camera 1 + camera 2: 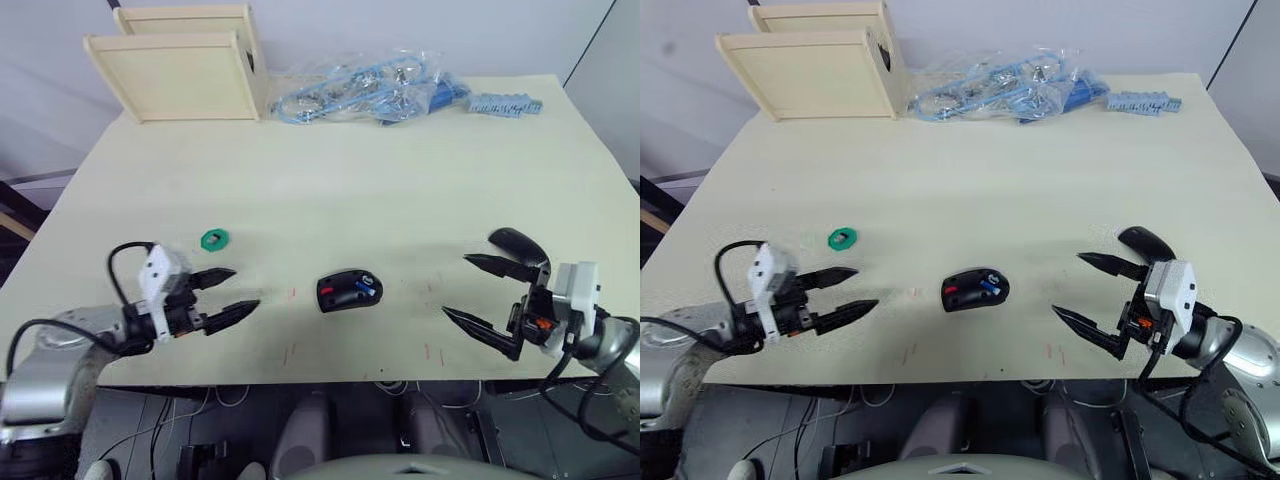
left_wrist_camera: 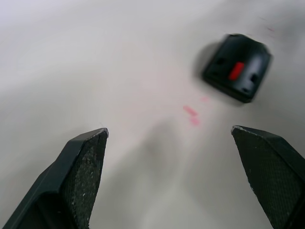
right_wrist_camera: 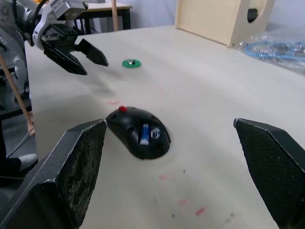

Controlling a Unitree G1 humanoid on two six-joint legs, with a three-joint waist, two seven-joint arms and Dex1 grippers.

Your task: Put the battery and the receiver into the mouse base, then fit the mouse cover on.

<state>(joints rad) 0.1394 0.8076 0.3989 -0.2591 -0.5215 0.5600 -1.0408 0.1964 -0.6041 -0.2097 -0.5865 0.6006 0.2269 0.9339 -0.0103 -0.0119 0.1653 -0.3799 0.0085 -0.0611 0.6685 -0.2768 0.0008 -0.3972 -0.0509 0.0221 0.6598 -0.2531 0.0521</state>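
So my table (image 1: pixel 330 180) is pale yellow-ish. Sitting on it: the mouse base (image 1: pixel 349 291) near the front middle, green disc (image 1: pixel 215 239) off to my left, mouse cover (image 1: pixel 517 242) right, wooden boxes (image 1: pixel 190 65) and bagged blue bits (image 1: pixel 370 88) at the back.

The mouse base (image 1: pixel 349 291), black with red parts, lies open side up near the table's front edge, midway along it. The blue battery (image 1: pixel 366 292) sits inside it. The glossy black mouse cover (image 1: pixel 517 241) rests toward the front right corner.
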